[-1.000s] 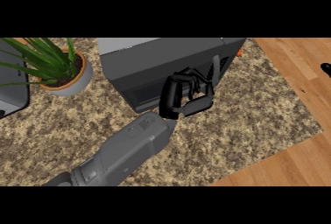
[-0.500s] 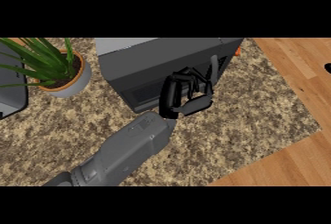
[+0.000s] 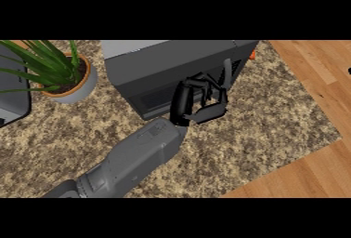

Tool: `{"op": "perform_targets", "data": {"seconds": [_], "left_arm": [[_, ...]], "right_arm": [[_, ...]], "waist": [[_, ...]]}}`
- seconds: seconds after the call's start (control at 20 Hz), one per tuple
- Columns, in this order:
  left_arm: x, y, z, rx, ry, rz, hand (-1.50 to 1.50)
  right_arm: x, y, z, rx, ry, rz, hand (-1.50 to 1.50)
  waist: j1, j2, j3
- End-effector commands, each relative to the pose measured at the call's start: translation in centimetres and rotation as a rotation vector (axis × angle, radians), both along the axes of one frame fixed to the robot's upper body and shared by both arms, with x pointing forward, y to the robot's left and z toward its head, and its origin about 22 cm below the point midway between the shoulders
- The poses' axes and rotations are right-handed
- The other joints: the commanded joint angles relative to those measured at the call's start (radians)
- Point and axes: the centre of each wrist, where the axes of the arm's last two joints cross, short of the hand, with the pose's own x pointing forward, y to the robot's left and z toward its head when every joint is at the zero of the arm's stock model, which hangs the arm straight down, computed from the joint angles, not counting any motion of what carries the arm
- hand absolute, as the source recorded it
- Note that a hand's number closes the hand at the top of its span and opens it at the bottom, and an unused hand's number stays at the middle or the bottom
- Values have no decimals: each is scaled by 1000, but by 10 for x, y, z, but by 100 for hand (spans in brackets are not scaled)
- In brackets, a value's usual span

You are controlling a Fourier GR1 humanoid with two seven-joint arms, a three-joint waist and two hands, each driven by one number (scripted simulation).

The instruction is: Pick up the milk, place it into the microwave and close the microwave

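The microwave [image 3: 171, 69] stands at the top middle of the speckled counter [image 3: 260, 135], a dark grey box with a lighter grey top; its door faces the lower edge of the view and looks shut or very nearly so, so the inside cannot be seen; a small orange patch [image 3: 253, 55] shows at its right edge, too small to identify. The milk cannot be made out anywhere in the view; whether it sits inside the microwave cannot be told.

To the left a plant pot [image 3: 74, 88], grey with an orange rim, holds dark soil and a plant [image 3: 37, 62] with long green leaves spreading to the left; it stands just beside the microwave, apart from it. A dark grey object [image 3: 12, 93] shows at the far left edge, cut off by the frame. No brand, label or writing can be read on anything.

One grey forearm comes up from the lower left; its black hand [image 3: 198, 100] lies against the microwave's front at the right part of the door; the fingers [image 3: 223, 76] are bent, curling over to the right toward the handle, grasping nothing; the thumb lies below them. Which arm this is cannot be told for certain from the view; wooden floor [image 3: 308, 69] runs along the right side.
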Motion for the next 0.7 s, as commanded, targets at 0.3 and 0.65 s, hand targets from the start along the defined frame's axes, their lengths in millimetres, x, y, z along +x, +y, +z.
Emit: {"op": "perform_targets", "data": {"seconds": [0.3, 0.65], "left_arm": [[18, 18, -14, 112, 149, 149, 150], [16, 28, -28, 107, 242, 219, 150]], "right_arm": [[-3, -2, 7, -4, -1, 63, -150], [-9, -9, 13, -3, -5, 44, -150]], "waist": [[21, 8, -3], [75, -1, -7]]}}
